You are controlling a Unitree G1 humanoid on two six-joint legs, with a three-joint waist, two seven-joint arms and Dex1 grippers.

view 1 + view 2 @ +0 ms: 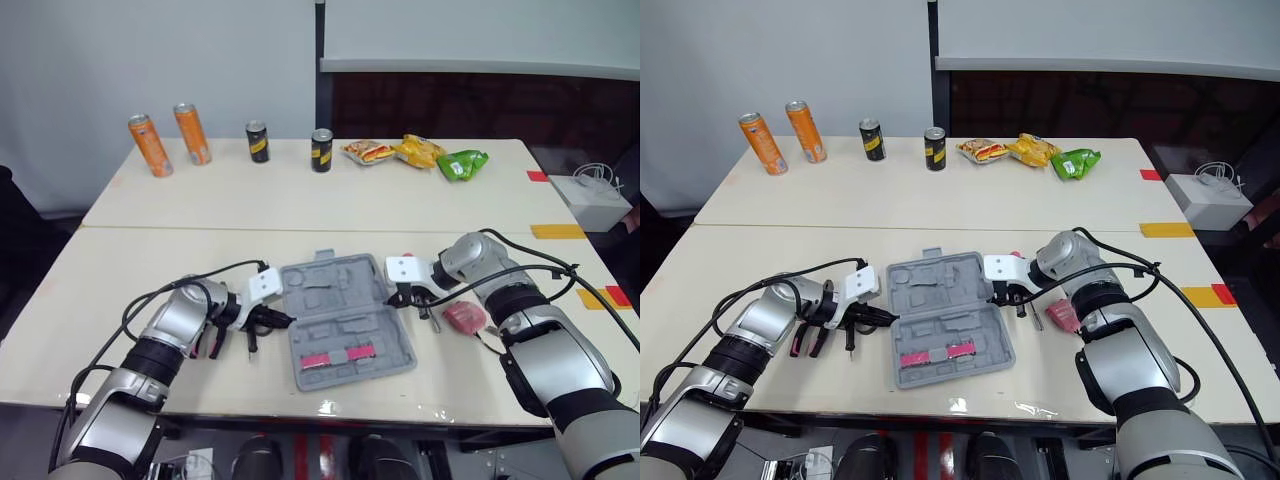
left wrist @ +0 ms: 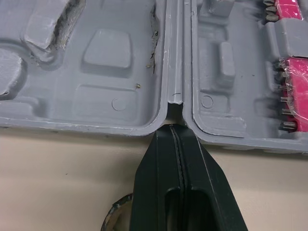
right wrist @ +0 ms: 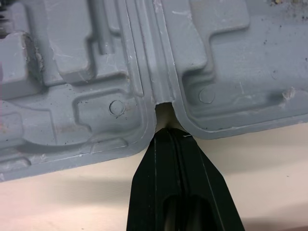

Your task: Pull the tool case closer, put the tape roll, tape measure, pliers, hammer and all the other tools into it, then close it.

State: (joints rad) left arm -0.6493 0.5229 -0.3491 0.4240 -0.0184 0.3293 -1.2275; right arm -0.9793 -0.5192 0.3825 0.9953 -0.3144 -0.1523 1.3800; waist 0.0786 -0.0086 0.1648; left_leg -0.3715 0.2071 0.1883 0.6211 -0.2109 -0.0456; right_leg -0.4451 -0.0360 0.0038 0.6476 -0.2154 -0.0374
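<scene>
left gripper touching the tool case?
Touching. In the left wrist view the tip of the shut left gripper sits against the tool case rim at the hinge notch, with no gap showing between them.

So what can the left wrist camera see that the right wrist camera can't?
Left wrist view: pink bit holders with metal bits in the tool case. Right wrist view: a long narrow groove moulded into the case. Both: the grey case's hinge notch, the beige table, and a shut gripper at that notch, the left gripper in its view, the right gripper in its own.
</scene>
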